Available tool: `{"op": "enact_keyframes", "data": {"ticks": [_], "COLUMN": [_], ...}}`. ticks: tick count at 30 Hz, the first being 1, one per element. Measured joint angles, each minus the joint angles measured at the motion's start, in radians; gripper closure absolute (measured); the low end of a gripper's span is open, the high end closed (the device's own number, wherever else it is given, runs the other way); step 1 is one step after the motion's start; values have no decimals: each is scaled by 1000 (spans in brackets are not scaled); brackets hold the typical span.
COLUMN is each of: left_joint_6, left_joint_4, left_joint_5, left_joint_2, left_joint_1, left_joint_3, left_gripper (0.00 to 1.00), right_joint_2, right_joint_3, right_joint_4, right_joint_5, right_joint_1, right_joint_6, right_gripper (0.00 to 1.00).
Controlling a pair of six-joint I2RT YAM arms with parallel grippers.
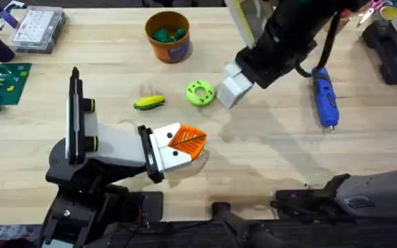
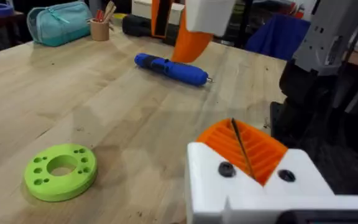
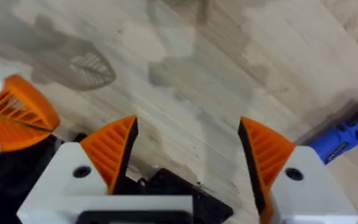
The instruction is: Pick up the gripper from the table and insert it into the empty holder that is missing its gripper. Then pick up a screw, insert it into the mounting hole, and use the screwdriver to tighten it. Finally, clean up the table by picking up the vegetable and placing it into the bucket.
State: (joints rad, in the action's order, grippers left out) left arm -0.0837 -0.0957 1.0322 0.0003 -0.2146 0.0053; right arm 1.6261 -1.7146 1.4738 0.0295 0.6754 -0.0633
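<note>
Overhead, the screwdriver point(image 1: 324, 97) lies flat on the wooden table point(image 1: 267, 158), long axis running near-to-far, bit toward the arm bases. The vegetable point(image 1: 149, 102) lies crosswise just beside the lime-green ring point(image 1: 200, 93); the bucket point(image 1: 167, 36) stands behind them, green bits inside. The left gripper is at the near left, its orange ribbed fingers pointing right. The right gripper point(image 3: 188, 155) hangs over bare wood with jaws spread wide, holding nothing, screwdriver just off to its side. The left gripper point(image 2: 252, 149) has its orange pads pressed together, nothing visible between them. A teal pouch point(image 2: 59, 23) and other clutter sit at the table's far edge.
</note>
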Motion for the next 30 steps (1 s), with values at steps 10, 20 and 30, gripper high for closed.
{"op": "enact_keyframes", "data": {"ticks": [10, 20, 30], "left_joint_6": [0, 0, 0], "left_joint_4": [-1, -1, -1], "left_joint_5": [1, 2, 3], "left_joint_2": [0, 0, 0], "left_joint_1": [0, 0, 0], "left_joint_3": [0, 0, 0], "left_gripper": [986, 986, 986], "right_joint_2": [-233, -490, -460], "right_joint_3": [279, 683, 715], "right_joint_4": [-102, -227, -564], "right_joint_5": [30, 31, -8], "right_joint_1": [-133, -559, -813], "right_joint_6": [-135, -156, 38], "right_gripper": [19, 19, 19]}}
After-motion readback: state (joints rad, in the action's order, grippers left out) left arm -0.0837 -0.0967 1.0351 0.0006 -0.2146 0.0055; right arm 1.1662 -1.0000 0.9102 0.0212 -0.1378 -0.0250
